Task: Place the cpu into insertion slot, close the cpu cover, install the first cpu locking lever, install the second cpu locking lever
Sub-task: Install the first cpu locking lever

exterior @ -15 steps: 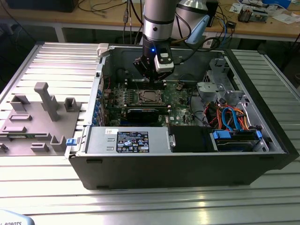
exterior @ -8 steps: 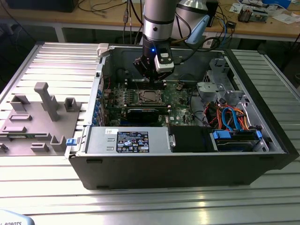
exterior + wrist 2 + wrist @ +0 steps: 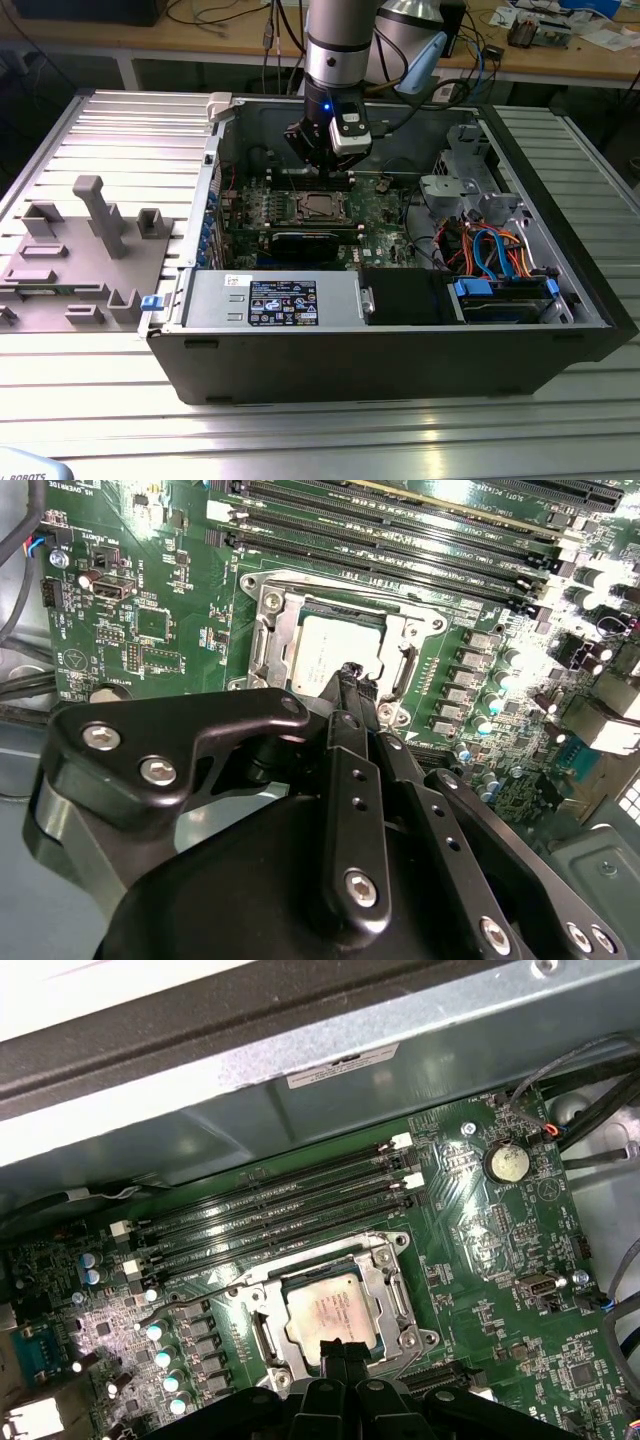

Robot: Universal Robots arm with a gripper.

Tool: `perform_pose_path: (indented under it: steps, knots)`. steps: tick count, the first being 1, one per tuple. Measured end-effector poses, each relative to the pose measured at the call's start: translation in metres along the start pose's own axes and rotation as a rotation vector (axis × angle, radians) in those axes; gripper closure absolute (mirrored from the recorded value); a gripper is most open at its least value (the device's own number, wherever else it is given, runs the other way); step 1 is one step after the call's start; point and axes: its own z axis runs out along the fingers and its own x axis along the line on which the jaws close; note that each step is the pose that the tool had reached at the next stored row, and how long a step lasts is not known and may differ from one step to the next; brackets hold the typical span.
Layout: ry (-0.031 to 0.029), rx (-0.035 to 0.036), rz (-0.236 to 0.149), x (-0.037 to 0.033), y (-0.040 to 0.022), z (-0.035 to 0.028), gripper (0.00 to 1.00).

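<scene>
The gripper hovers just over the near edge of the cpu, jaws pressed together and holding nothing. The cpu lies in the insertion slot under the closed cpu cover.

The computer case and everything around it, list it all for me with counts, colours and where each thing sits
case: one, black, open on the slatted metal table
motherboard: one, green, on the case floor
cpu: one, silver-grey, seated in the slot
slot: one, silvery rim, mid-board beside the memory slots
cover: one, silvery frame, lying around the cpu
memory slots: four, black, in a row next to the slot
coin cell: one, silver, near the board's edge
power supply: one, grey, along the case's near wall
cables: several, blue and orange, at the exterior view's right
fixture block: one, grey, on the table at the exterior view's left
gripper: one, black, tip over the cpu's edge
</scene>
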Motion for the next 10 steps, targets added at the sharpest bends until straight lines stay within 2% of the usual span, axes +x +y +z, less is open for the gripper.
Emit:
perform_pose_path:
  steps: [10]
  knots:
    - [-0.0004,0.0,-0.022,0.0,0.0,0.0,0.89]
